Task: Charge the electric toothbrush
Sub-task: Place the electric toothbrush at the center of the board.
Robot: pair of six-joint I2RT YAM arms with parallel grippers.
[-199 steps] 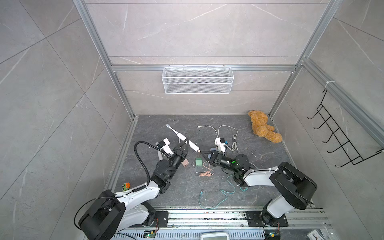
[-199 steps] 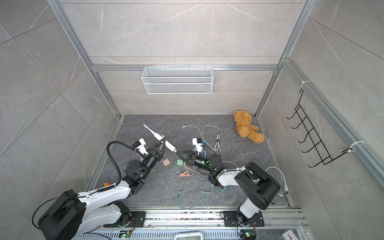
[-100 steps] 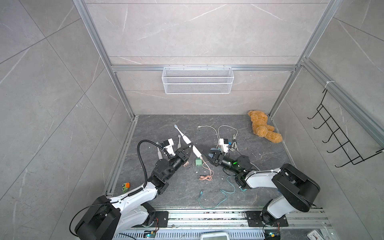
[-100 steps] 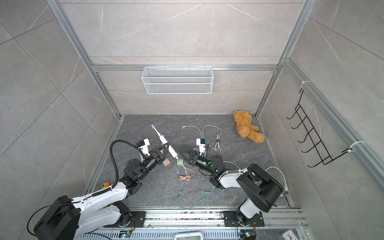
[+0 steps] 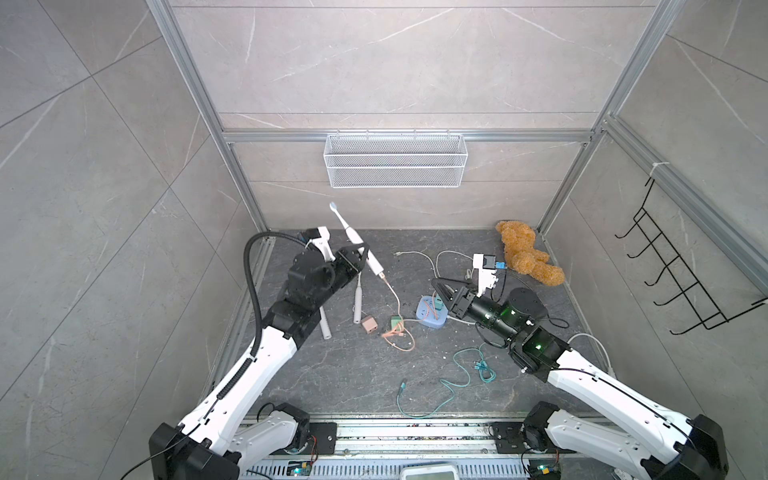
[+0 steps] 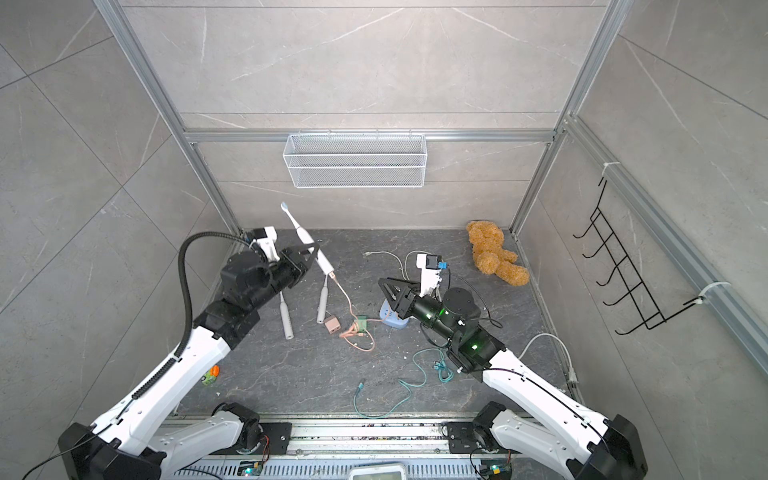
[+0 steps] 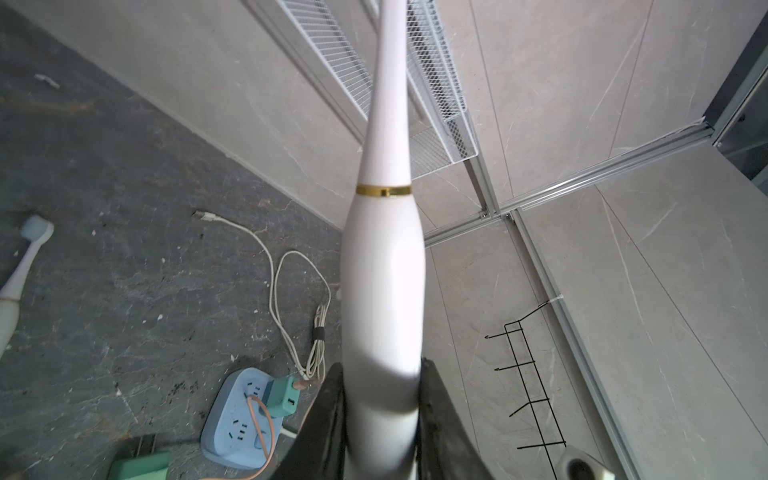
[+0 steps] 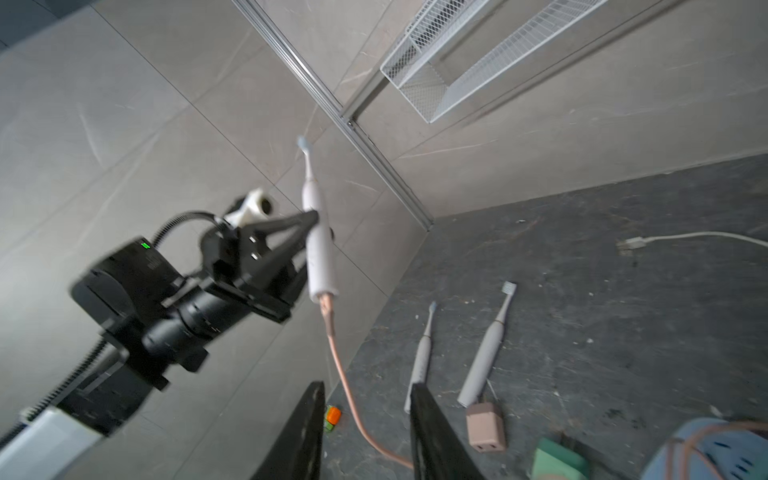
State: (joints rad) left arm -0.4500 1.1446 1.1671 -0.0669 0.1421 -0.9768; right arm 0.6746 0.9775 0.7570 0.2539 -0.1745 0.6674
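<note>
One toothbrush point(image 5: 352, 235) in left claw point(image 5: 365, 254), cable point(image 5: 394, 295) attached; right claw point(image 8: 366, 388) parted

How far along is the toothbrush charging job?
Done: cable sits in the toothbrush base; an adapter is in the power strip. In hand: left tool holds the toothbrush aloft; right tool open, empty. Left: confirm the cable's far end is plugged, unclear here.

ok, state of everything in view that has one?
left gripper: shut on held toothbrush
held toothbrush: raised, tilted, pink cable plugged into its base
right gripper: open, empty
power strip: teal adapter plugged in
spare toothbrushes: both lying flat
white cable: loose, end unplugged
</note>
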